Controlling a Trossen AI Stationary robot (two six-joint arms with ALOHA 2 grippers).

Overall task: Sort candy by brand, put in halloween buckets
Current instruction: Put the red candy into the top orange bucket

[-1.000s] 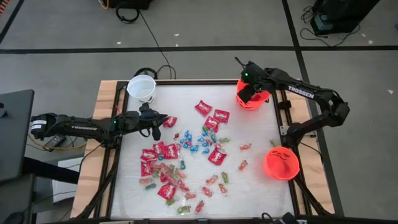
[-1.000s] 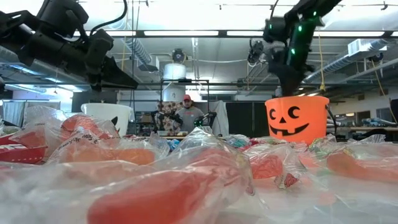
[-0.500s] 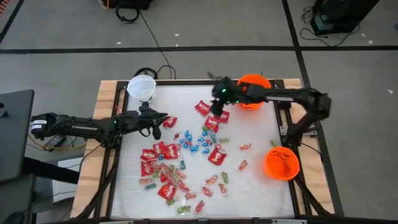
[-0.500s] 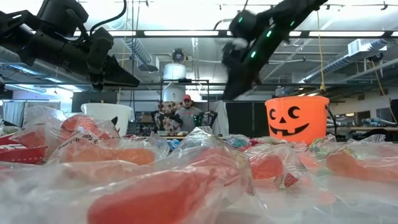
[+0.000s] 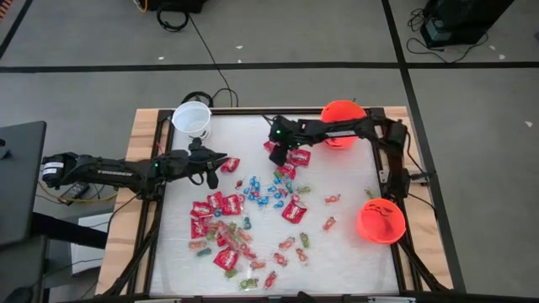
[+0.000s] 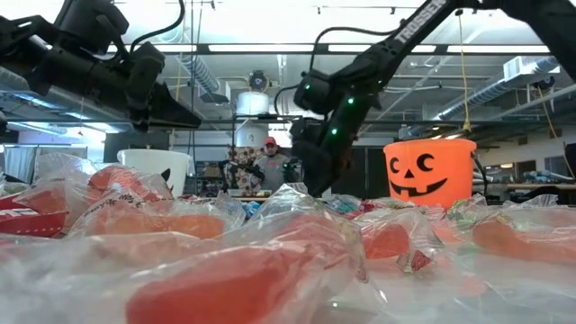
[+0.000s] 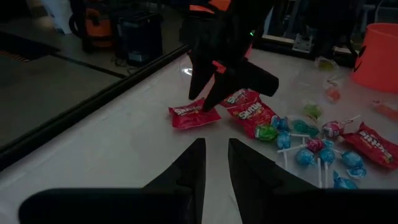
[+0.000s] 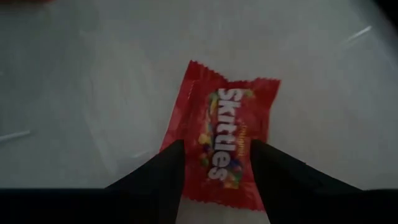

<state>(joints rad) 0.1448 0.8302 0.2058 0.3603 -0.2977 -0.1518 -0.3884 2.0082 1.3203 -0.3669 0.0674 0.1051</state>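
Candy [image 5: 244, 215] lies scattered over the white table: red Skittles packets, blue lollipops and small green, orange and pink pieces. My right gripper [image 5: 276, 146] is open and points steeply down over one red Skittles packet [image 8: 219, 146], a finger standing on either side of it; the packet lies flat on the table. My left gripper [image 7: 216, 155] hovers at the table's left, its fingers a narrow gap apart with nothing between them. A white bucket [image 5: 192, 119] stands at the far left. One orange bucket [image 5: 343, 112] is at the far right, another [image 5: 381, 220] at the right edge.
More red packets [image 5: 299, 156] and the blue lollipops [image 5: 268, 190] lie just near of my right gripper. One red packet [image 5: 229, 164] lies by my left gripper's tips. Wooden rails [image 5: 143, 135] frame the table. A person [image 6: 268, 166] stands in the room behind.
My right gripper has swung from above the far orange bucket toward the table's left and come down over the red Skittles packet, tipping less steeply downward. The candy and buckets lie as before.
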